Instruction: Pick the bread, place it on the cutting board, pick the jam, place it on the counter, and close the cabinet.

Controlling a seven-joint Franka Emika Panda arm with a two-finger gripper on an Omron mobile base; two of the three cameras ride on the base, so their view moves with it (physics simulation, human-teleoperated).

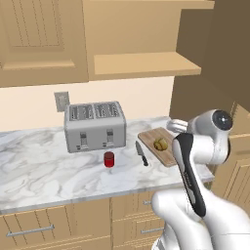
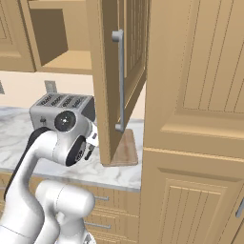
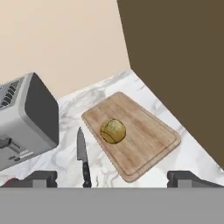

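The bread (image 3: 113, 131) sits on the cutting board (image 3: 148, 140) and the jam (image 1: 109, 159) stands on the counter (image 1: 44, 171) before the toaster (image 1: 95, 126), so the empty, wide-open gripper (image 3: 113, 178) likely must next push the open cabinet (image 2: 112, 81) door shut.

Obstacles and clearance: toaster (image 1: 95, 126) at the rear of the table (image 1: 39, 171); jam (image 1: 109, 159) in front of it, standing apart; knife (image 1: 142, 154) between jam and cutting board (image 3: 148, 140), just beside the board; bread (image 3: 113, 131) on the board. Cabinet (image 2: 116, 81) door swung open above the board. Bare marble left of the toaster.
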